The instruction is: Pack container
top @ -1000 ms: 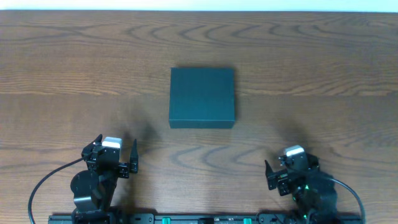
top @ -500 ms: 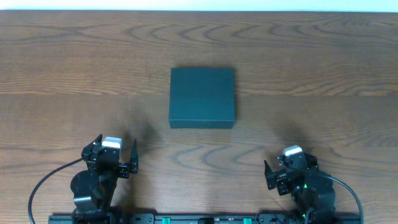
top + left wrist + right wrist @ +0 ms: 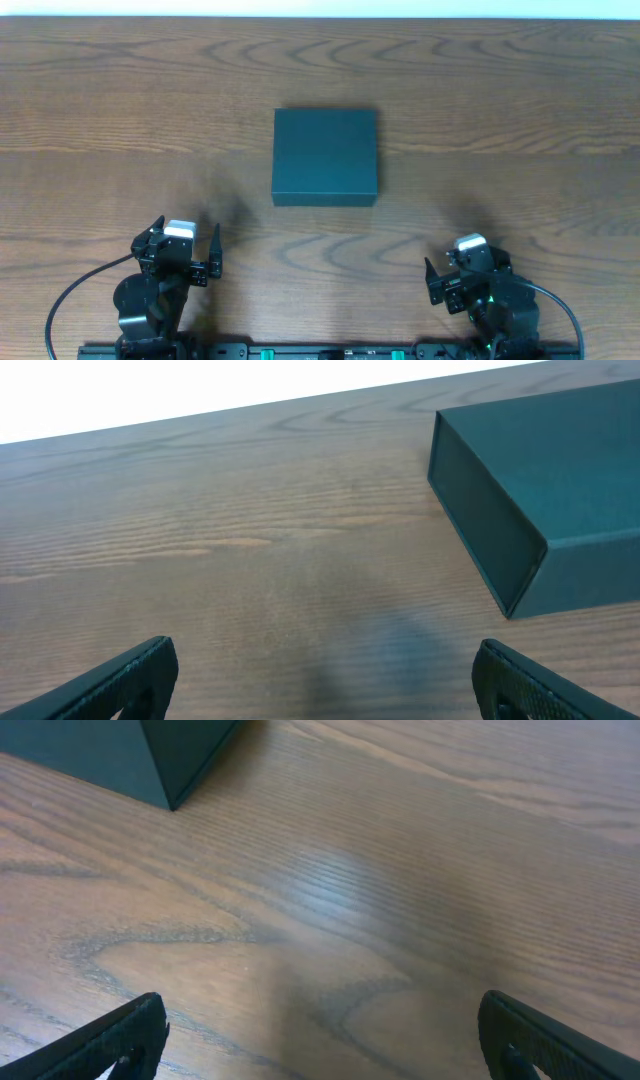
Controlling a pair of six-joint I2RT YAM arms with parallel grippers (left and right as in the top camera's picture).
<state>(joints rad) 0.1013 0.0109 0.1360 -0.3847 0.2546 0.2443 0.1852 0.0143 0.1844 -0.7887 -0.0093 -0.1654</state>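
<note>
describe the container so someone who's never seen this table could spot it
Start at the wooden table and look to its middle, slightly toward the far edge. The container sits there: a flat, square, closed box, matte dark teal against the brown grain.

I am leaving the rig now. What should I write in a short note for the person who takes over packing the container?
Left gripper: open, empty, over the table near its base.
Right gripper: open, empty, likewise on its side.
Container: mid-table, lid shut, beyond both grippers, touched by neither.
Done: nothing that shows; the inside is hidden.
Left: no items to pack are in view. Likely find them, open the lid, fill, close.
</note>
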